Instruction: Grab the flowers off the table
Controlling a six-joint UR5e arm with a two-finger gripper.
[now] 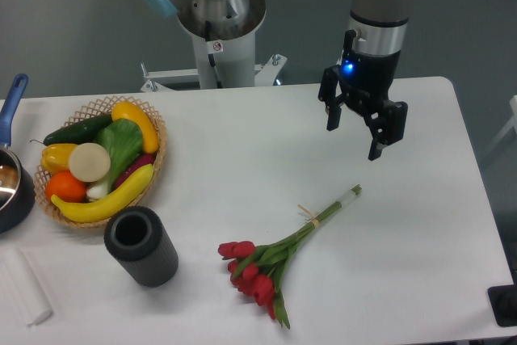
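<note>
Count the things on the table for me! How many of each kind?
Bunch of red flowers: 1
Basket of fruit and vegetables: 1
Dark cylinder cup: 1
Pot with a blue handle: 1
White block: 1
Total: 5, all on the white table. The gripper hangs open above, empty.
</note>
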